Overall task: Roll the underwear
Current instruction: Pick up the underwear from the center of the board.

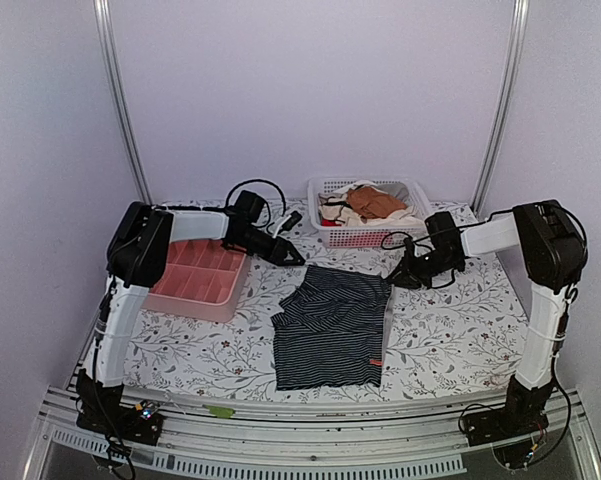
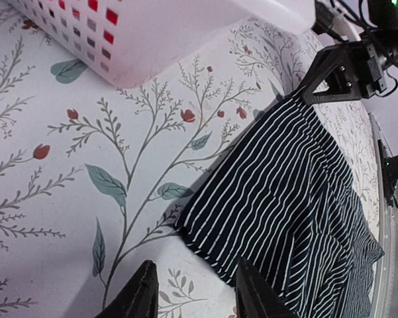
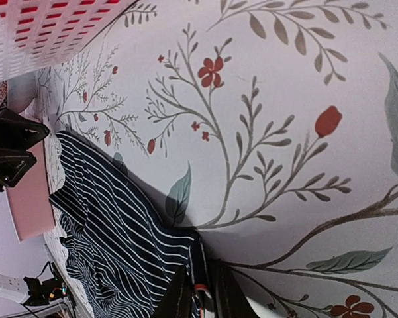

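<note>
**Striped underwear flat on the table, a claw at each far corner**

From the top camera, the underwear, dark navy soft-fabric boxer shorts with thin white stripes, lies spread in the middle of the floral-print table, with a small red tag at its near hem. A pink compartment tray sits to its left. A white slotted plastic basket of orange-brown and cream garments stands behind it. The left claw hangs by the far-left corner and the right claw is at the far-right one. In the left wrist view the left claw's jaws stand moderately apart and grip nothing (the fabric's edge lies just ahead of them). In the right wrist view the right claw's jaws are drawn narrow, pinching the underwear's corner.
</note>
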{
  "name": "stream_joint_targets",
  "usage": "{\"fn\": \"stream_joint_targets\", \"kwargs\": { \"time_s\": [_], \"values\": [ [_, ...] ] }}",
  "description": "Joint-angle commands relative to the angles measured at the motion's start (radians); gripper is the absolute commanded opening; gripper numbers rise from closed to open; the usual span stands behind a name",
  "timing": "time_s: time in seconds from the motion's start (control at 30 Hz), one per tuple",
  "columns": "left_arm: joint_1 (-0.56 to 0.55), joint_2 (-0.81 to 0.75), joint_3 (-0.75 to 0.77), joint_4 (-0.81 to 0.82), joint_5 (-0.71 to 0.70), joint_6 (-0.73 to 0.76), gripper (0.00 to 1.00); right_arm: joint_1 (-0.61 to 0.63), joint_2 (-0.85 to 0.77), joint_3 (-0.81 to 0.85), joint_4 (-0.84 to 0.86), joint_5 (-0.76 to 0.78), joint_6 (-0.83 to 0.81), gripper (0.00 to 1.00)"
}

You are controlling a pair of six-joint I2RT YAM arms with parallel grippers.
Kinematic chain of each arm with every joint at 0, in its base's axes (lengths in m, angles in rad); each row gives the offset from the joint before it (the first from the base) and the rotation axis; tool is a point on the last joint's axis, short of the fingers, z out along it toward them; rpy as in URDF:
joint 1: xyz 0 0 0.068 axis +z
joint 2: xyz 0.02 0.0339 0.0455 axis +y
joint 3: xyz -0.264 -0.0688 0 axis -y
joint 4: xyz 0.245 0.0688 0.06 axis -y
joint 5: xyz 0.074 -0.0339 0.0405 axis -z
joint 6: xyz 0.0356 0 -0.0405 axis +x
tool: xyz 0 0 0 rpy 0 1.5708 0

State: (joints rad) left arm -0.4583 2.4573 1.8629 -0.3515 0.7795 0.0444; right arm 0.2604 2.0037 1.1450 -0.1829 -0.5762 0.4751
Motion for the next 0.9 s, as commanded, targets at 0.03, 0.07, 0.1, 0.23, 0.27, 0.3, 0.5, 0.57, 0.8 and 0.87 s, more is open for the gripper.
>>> {"fn": "stream_joint_targets", "kwargs": {
  "time_s": [0.03, 0.07, 0.1, 0.23, 0.27, 0.3, 0.5, 0.57, 0.8, 0.87],
  "values": [
    [-0.019, 0.039, 0.028, 0.027, -0.018, -0.02, 0.4, -0.002, 0.033, 0.028, -0.025, -0.013, 0.005, 0.1],
    [-0.024, 0.043, 0.031, 0.028, -0.02, -0.019, 0.4, -0.003, 0.036, 0.034, -0.032, -0.012, 0.001, 0.08],
    [-0.029, 0.048, 0.033, 0.028, -0.022, -0.02, 0.4, -0.003, 0.039, 0.04, -0.036, -0.011, 0.001, 0.07],
    [-0.042, 0.073, 0.047, 0.02, -0.036, -0.016, 0.4, -0.002, 0.046, 0.055, -0.05, -0.011, -0.006, 0.02],
    [-0.043, 0.079, 0.055, 0.014, -0.041, -0.013, 0.39, -0.003, 0.048, 0.056, -0.054, -0.011, -0.006, 0.0],
    [-0.043, 0.084, 0.062, 0.01, -0.042, -0.01, 0.39, -0.001, 0.05, 0.056, -0.057, -0.011, -0.008, 0.0],
    [-0.049, 0.126, 0.136, -0.03, -0.091, 0.017, 0.39, -0.002, 0.052, 0.056, -0.065, -0.005, -0.009, 0.0],
    [-0.051, 0.144, 0.156, -0.051, -0.079, 0.026, 0.38, -0.003, 0.053, 0.056, -0.07, -0.004, -0.01, 0.0],
    [-0.067, 0.145, 0.14, -0.081, -0.009, 0.085, 0.33, -0.003, 0.058, 0.091, -0.078, 0.002, -0.014, 0.0],
    [-0.073, 0.147, 0.14, -0.081, 0.003, 0.092, 0.33, -0.002, 0.059, 0.095, -0.078, -0.002, -0.012, 0.0]
  ]
}}
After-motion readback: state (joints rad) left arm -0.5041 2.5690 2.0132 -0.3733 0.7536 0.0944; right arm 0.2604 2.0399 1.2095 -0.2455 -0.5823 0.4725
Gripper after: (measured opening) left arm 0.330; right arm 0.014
